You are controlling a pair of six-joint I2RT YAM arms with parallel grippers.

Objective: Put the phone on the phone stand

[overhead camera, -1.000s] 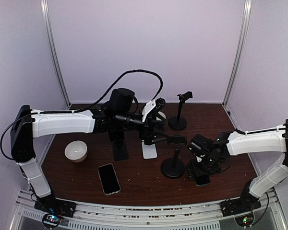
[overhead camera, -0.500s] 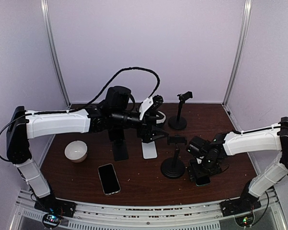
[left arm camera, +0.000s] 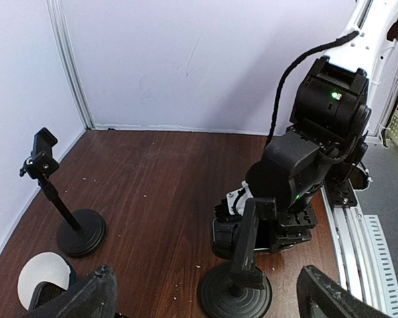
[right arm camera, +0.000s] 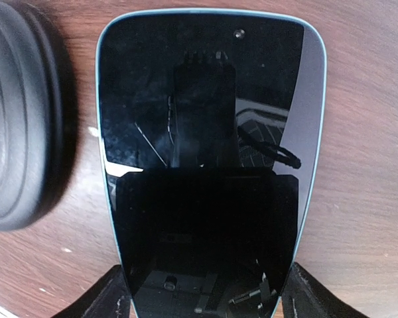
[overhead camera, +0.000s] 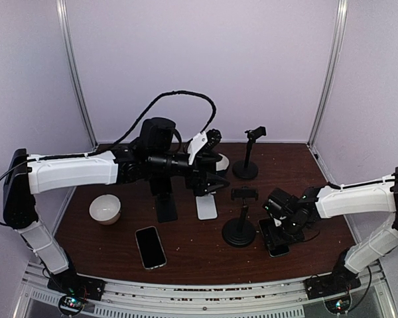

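A dark phone (right arm camera: 205,132) with a light blue rim lies flat on the brown table, just right of the round base (right arm camera: 20,112) of a black phone stand (overhead camera: 241,217). My right gripper (right arm camera: 205,291) is down over the phone's near end, one finger pressed against each long edge, so it is shut on the phone. From above, the right gripper (overhead camera: 283,225) hides most of the phone (overhead camera: 276,249). My left gripper (overhead camera: 212,175) hangs open and empty above the table's middle, behind the stand. The stand's clamp (left arm camera: 252,232) is empty.
A second phone (overhead camera: 150,246) lies at the front left beside a white bowl (overhead camera: 105,209). A second clamp stand (overhead camera: 247,159) is at the back, with a white flat stand (overhead camera: 206,207) and a black flat stand (overhead camera: 164,204) in the middle. A round white object (left arm camera: 43,285) sits behind the left gripper.
The right gripper's jaws have narrowed onto the phone's edges and it has shifted slightly. The left arm has drawn back a little to the left, its gripper still open.
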